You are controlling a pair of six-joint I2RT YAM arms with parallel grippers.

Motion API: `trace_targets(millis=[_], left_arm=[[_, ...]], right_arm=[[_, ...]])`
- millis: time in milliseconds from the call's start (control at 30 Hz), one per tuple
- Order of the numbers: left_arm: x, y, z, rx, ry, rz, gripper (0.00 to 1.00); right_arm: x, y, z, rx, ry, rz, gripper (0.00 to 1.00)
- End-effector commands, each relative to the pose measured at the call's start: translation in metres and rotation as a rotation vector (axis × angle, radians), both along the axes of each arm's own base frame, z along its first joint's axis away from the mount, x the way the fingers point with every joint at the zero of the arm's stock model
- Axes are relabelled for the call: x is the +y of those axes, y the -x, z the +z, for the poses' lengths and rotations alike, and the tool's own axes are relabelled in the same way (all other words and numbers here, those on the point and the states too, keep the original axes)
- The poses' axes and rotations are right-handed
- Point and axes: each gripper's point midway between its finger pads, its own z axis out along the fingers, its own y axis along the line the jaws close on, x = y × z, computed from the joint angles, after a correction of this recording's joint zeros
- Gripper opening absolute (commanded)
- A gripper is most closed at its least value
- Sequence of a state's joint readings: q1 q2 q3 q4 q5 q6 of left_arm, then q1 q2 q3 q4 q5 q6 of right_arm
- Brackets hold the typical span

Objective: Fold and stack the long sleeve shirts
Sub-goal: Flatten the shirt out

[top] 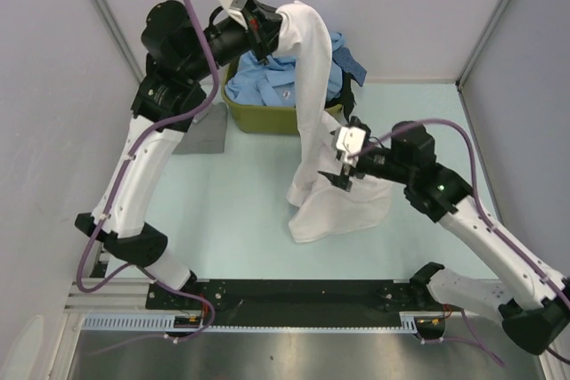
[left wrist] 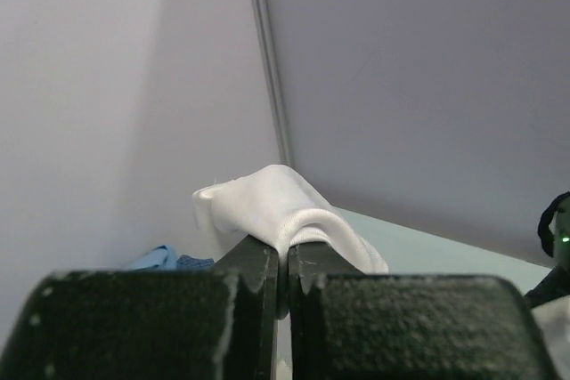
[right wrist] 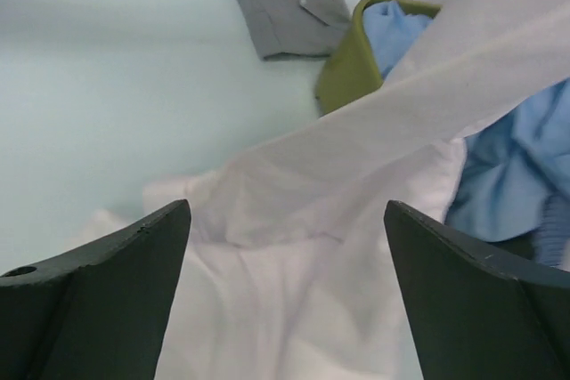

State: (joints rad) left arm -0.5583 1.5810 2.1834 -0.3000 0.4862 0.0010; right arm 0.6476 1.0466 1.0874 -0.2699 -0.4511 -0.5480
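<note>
The tub stands far back on the tabletop, near the rear wall, with a heap of shirts in it. Just left of the tub a single shirt lies flat on the tabletop. Above the tub, the left end effector is clamped on the top of the hanging shirt, which drapes down before the tub's right side; its lower part rests on the tabletop, right of centre. The right end effector, jaws spread, is held well above the tabletop by that shirt's right side (contact unclear).

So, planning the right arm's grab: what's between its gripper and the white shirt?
Nothing: right wrist view shows the white shirt directly beyond the right gripper.
</note>
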Motion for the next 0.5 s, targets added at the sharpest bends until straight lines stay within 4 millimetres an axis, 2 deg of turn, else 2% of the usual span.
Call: trace_targets(millis=[0,33,100,133,167,267,467], left_arm=[[-0.020,0.015,0.008,0.030,0.037,-0.121,0.00],[-0.025,0.016,0.005,0.033,0.029,-0.133,0.00],[-0.036,0.019,-0.004,0.047,0.004,-0.153,0.00],[-0.040,0.020,-0.008,0.055,-0.003,-0.159,0.00],[-0.044,0.021,-0.012,0.068,-0.010,-0.170,0.00],[-0.052,0.023,-0.021,0.098,-0.030,-0.188,0.00],[-0.065,0.024,-0.040,0.147,-0.063,-0.205,0.00]], right_arm=[[-0.025,0.029,0.008,-0.378,0.228,0.174,0.96],[-0.023,0.027,0.004,-0.473,0.292,0.226,0.96],[-0.019,0.023,-0.005,-0.525,0.360,0.286,0.97],[-0.016,0.019,-0.006,-0.615,0.414,0.332,0.98],[-0.010,0.013,-0.017,-0.620,0.450,0.364,0.98],[0.003,0.006,-0.030,-0.728,0.541,0.467,0.98],[0.031,0.002,-0.057,-0.831,0.658,0.614,0.98]])
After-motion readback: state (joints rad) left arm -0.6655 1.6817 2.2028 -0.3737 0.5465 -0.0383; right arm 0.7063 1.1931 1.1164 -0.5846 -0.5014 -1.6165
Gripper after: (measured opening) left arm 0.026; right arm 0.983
